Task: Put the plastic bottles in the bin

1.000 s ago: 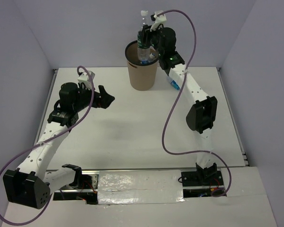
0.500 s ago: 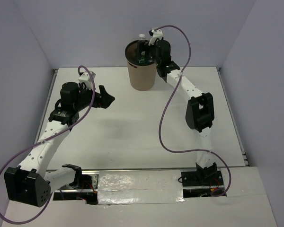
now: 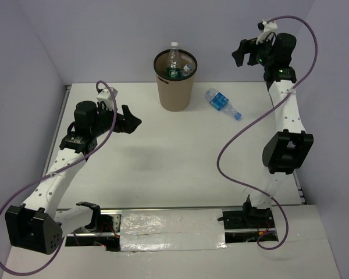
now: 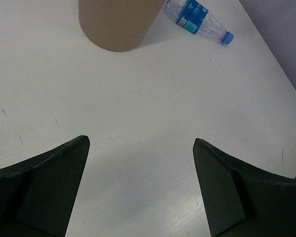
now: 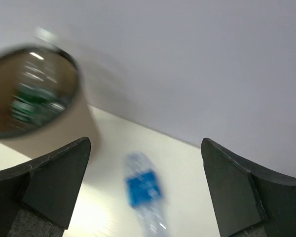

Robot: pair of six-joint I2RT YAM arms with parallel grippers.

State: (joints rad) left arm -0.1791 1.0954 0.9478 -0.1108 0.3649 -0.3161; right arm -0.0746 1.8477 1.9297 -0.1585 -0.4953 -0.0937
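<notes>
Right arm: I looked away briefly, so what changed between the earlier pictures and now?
The right gripper let go of the green-label bottle, now upright in the bin, and swung away to the right, open. The left gripper, the bin and the blue-label bottle lying on the table stayed put.

The right gripper (image 3: 238, 54) has let go of the green-label bottle (image 3: 174, 60). The bottle now stands in the bin (image 3: 174, 96) with its top poking out. The gripper has opened wide, holds nothing, and has swung away to the right.
</notes>
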